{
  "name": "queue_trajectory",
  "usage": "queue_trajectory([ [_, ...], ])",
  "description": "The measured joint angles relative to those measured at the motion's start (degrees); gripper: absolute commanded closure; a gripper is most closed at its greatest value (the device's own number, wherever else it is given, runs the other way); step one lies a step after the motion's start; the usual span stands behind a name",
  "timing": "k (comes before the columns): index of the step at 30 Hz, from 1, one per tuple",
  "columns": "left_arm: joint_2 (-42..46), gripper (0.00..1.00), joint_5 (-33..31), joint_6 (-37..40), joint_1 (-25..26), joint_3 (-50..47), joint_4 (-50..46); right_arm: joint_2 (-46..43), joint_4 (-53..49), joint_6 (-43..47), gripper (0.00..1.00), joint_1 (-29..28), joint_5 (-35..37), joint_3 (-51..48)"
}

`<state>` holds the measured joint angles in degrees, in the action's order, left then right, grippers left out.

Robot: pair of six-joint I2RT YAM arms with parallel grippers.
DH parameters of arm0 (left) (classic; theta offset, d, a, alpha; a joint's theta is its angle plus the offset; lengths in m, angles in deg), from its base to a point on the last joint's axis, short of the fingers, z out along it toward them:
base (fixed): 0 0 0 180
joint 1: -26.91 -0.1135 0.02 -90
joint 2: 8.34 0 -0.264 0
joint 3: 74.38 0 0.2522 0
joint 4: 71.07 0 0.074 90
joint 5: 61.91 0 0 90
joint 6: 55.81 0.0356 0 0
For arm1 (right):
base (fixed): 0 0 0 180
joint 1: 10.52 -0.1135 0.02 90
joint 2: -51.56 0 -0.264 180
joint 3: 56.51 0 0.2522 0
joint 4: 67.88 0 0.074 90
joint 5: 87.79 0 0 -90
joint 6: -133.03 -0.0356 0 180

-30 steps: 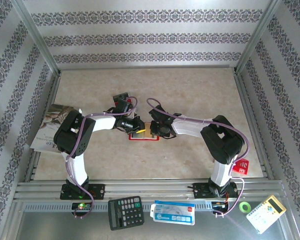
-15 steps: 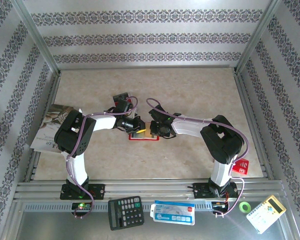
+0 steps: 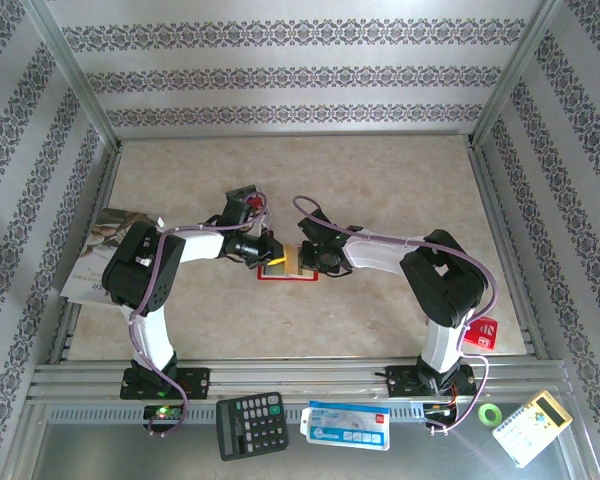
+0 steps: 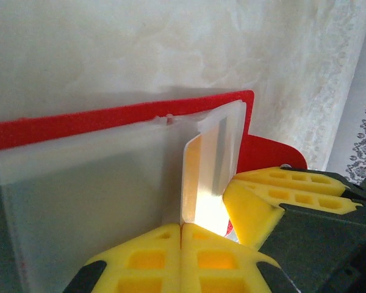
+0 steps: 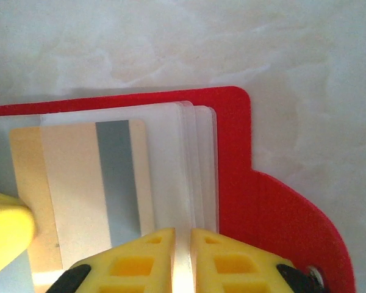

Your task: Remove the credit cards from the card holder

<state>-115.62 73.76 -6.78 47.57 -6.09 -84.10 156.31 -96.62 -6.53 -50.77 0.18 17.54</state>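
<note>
Far left, a magazine (image 3: 92, 250) is lying against the side wall, well apart from the work; the left gripper (image 4: 182, 244) is pinching fully closed on a thin pale pocket leaf (image 4: 210, 152) of the holder (image 3: 288, 274), bending that leaf upright off the stack; whether a card is sitting inside the leaf I cannot tell; the holder is lying open and flat about mid-table, between the two grippers; in the right wrist view a tan card (image 5: 79, 183) with a grey stripe is resting in a pocket, one edge poking past the sleeve, just beside a left finger (image 5: 6, 229); the right gripper (image 5: 183, 253) is resting its pads slightly apart near the edge of the pocket stack, pinning the holder down

I am judging this as the opening of the first extraction: the pocket is being peeled back and the cards seem to be all inside as yet; the next move is calling for the left pads to take the bared card edge rather than the floppy leaf, then draw it leftward along the pocket while the right is pinning

The two grippers are working almost finger to finger, so clearance there is slight; bare table (image 3: 380, 180) is lying open far, near and left of the holder for setting cards down; the red box (image 3: 482, 333) by the right base is sitting well apart
</note>
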Motion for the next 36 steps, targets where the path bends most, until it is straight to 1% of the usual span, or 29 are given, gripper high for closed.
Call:
queue_trajectory([
  [7, 0.0, 0.96, 0.4, 0.2, -0.5, -0.3, 0.2, -0.3, 0.6, 0.6, 0.81, 0.0, -0.6, 0.0],
  [12, 0.0, 0.96, 0.4, 0.5, -0.5, -0.3, 0.2, -4.0, 1.5, 3.1, 0.77, 0.0, -2.1, 0.3],
  [14, 0.0, 0.96, 0.2, 0.7, -0.5, -0.3, 0.2, -4.5, 2.2, 3.7, 0.77, 0.0, -2.6, 1.6],
  [18, 0.0, 0.96, 0.2, 0.9, -0.5, -0.3, 0.1, -3.7, 3.5, 3.8, 0.75, 0.0, -3.8, 2.7],
  [24, 0.0, 0.95, 0.0, 0.9, -0.5, -0.3, 0.0, 0.2, 3.7, 3.7, 0.70, 0.0, -5.0, 2.8],
  [28, 0.0, 0.92, -0.2, 0.9, -0.5, -0.3, 0.0, 2.0, 3.6, 3.5, 0.70, 0.2, -5.7, 2.8],
  [35, 0.0, 0.82, -0.2, 0.6, -0.5, -0.3, 0.2, 2.6, 4.7, 2.5, 0.70, 0.6, -7.8, 2.6],
  [36, 0.0, 0.81, -0.1, 0.4, -0.5, -0.3, 0.5, 2.7, 5.2, 2.1, 0.70, 0.8, -8.4, 2.4],
])
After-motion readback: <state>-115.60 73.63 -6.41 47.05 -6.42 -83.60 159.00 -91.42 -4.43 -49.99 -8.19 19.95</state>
